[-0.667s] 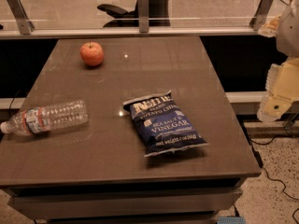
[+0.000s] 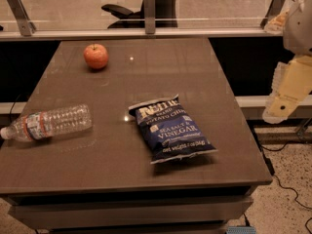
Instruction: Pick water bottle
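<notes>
My gripper [image 2: 282, 106] hangs beside the right edge of the table [image 2: 161, 72], fully open. The water bottle [image 2: 51, 123] lies on its side far left of it, beyond the chip bag [image 2: 171, 129].

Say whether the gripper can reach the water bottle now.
Probably, from above: gripper hangs off the table's right side, water bottle lies uncovered at the left edge, only a flat chip bag between.

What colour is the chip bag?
Chip bag: dark blue, white lettering, camera view. Gripper hangs right of table.
</notes>
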`<state>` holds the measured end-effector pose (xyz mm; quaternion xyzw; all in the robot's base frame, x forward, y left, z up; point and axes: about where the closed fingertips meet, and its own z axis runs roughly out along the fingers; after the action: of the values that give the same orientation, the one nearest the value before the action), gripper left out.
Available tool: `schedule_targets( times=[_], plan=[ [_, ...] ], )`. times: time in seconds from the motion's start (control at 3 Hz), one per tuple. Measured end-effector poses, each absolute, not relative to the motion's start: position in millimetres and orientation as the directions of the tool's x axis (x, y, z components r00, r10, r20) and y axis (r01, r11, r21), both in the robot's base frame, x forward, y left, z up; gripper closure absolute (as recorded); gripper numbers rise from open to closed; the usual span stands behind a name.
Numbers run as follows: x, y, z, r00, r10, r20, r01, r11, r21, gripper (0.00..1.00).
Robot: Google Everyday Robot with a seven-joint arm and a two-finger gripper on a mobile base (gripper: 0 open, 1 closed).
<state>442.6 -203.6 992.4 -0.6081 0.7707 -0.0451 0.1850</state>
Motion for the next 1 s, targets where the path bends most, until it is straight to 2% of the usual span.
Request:
schedule_targets(
  times=[1.0],
  plan=[
    [448.2,-128.0,987.2,-0.041,-0.973,-0.225,-0.961,0.100,-0.259,0.00]
  ],
)
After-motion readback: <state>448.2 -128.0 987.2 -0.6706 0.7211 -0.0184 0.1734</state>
